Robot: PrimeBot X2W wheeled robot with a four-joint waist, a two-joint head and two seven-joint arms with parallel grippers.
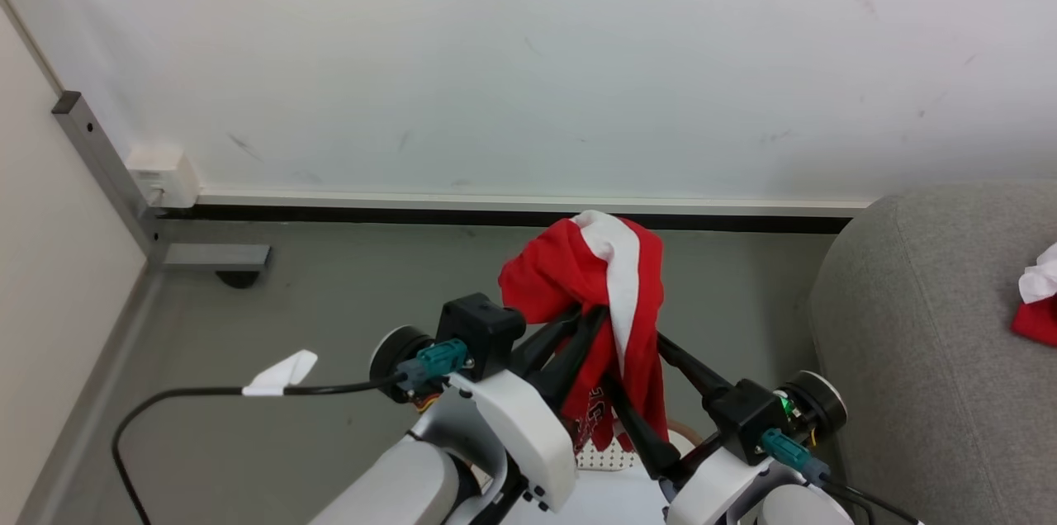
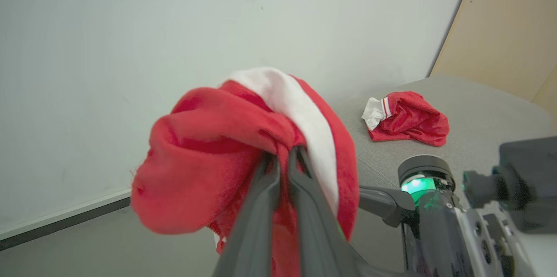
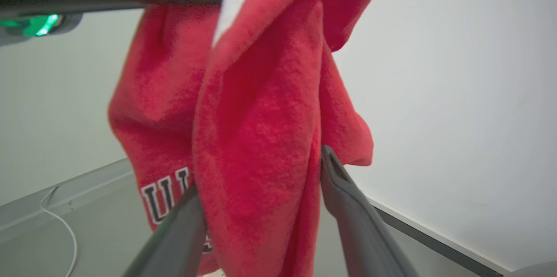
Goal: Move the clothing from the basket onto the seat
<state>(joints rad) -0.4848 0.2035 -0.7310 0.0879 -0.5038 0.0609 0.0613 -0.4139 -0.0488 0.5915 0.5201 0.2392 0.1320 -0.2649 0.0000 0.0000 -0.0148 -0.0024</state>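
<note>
A red garment with a broad white stripe hangs in the air above the floor, bunched over the dark fingers of both arms and well clear of the basket, a perforated edge of which peeks out below between the two forearms. The left gripper pinches it: in the left wrist view its two fingers stand almost together, with the fabric caught at their tips and folded over them. The right gripper has its fingers spread apart, and the lower part of the cloth hangs down between them. In the right wrist view one fingertip touches the fabric and the other is hidden behind it. Black-and-white lettering shows on the hanging part. A second garment, red with white trim, lies crumpled on the grey seat, which stands to the robot's right, apart from the held piece. A green light glows on the right wrist. Beyond lie the grey floor and a pale wall, and a black cable with a white tag runs to the left arm.
</note>
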